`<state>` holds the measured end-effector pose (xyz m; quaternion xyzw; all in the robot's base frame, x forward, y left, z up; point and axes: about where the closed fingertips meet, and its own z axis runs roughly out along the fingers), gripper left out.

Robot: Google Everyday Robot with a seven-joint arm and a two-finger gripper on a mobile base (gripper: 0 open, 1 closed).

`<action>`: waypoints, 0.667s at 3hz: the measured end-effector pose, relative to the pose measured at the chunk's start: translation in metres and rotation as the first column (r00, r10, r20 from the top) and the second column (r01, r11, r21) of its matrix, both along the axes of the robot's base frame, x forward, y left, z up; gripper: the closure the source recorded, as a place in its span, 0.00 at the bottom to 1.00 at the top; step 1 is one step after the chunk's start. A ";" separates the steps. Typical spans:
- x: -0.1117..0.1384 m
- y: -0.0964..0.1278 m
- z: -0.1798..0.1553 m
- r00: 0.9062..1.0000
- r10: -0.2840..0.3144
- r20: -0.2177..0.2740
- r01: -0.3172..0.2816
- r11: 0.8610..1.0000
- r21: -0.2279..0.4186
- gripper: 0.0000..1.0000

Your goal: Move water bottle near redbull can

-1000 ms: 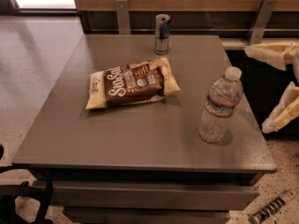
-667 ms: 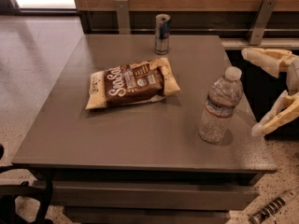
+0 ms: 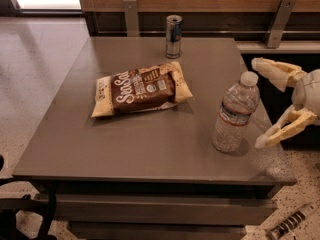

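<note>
The water bottle (image 3: 235, 112) stands upright near the table's right front edge; it is clear ribbed plastic with a white cap and a label band. The redbull can (image 3: 173, 36), slim, silver and blue, stands upright at the table's far edge, well behind the bottle and to its left. My gripper (image 3: 258, 103) comes in from the right, just right of the bottle. Its two cream fingers are spread wide, one by the cap and one low by the bottle's lower half. It holds nothing and does not touch the bottle.
A brown and cream snack bag (image 3: 141, 88) lies flat on the grey table (image 3: 125, 144), left of the bottle and in front of the can. A wooden wall with metal brackets (image 3: 277, 14) runs behind the table. A black chair part (image 3: 20, 209) shows at bottom left.
My gripper has moved left toward the bottle, from the frame's right edge to just beside it. The bottle, can and bag have not moved.
</note>
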<state>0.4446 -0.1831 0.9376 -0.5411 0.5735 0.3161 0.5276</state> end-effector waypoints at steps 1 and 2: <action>0.001 0.011 -0.012 0.997 0.044 -0.063 -0.042 0.998 0.040 0.00; 0.001 0.023 -0.022 0.989 0.090 -0.114 -0.081 0.993 0.081 0.00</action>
